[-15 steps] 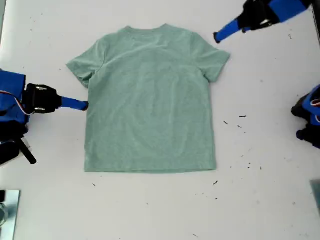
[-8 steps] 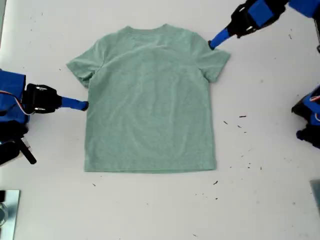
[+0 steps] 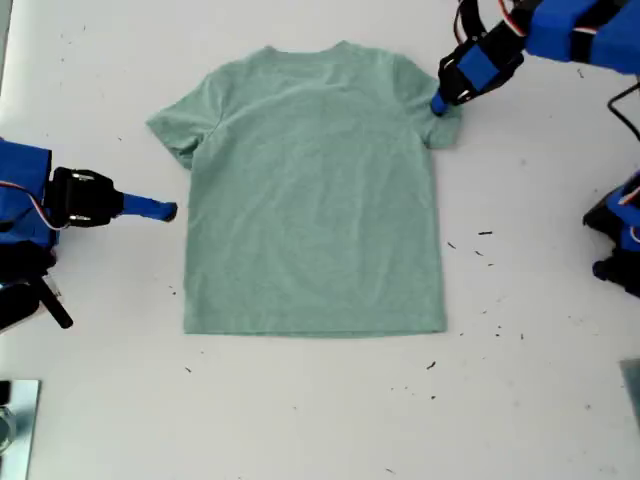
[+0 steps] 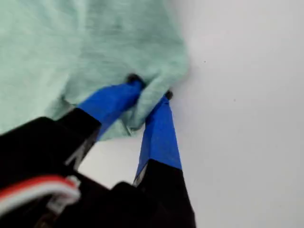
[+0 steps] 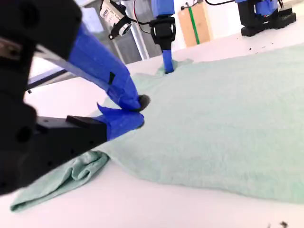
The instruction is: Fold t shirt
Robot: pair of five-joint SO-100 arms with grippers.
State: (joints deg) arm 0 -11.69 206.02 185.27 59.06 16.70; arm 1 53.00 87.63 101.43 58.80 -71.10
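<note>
A plain white table (image 3: 520,400), flecked with a few dark specks, carries the t shirt (image 3: 315,190), which lies flat and face-down-looking, neck toward the top of the exterior view, hem toward the bottom. A second ago the arm at the exterior view's upper right hung clear of the cloth; it has since come down onto the sleeve on the exterior view's right, and my first tool (image 4: 149,95) is now clenched on a pinch of that sleeve's edge, fabric bunched between the blue-taped fingers (image 4: 159,128). With that contact the whole shirt has slid a little toward the exterior view's right and upward, opening a gap of bare table beside my second tool (image 3: 165,211), which had been touching the side seam. That tool sits low by the sleeve on the exterior view's left, its tips nearly together with no cloth between them, so it grips nothing. I judge the fold is only starting: one sleeve is secured, the other side untouched, and the drag suggests the first pull may skew the garment.
</note>
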